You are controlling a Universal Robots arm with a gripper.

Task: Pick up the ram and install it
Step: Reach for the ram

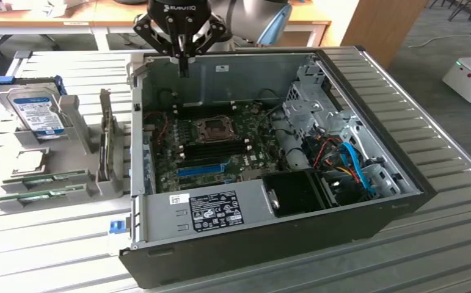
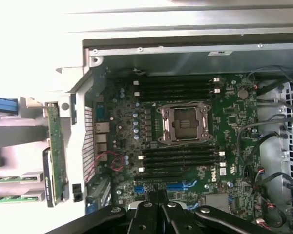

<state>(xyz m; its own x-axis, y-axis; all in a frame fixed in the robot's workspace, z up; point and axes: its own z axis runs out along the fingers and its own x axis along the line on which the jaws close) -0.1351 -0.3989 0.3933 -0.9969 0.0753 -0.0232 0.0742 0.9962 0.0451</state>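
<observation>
Pincer (image 1: 184, 68) clenched, apparently empty, above open case (image 1: 244, 247); ram (image 1: 46, 179) in rack (image 1: 79, 193).

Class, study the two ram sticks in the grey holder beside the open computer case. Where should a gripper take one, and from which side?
Pinch the ram across its flat faces, midway along the exposed long top edge, coming straight down from above. It stands on edge in the grey holder, which seems to cover its lower part.

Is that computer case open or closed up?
Open: the computer case has no side panel, so the motherboard lies exposed.
</observation>
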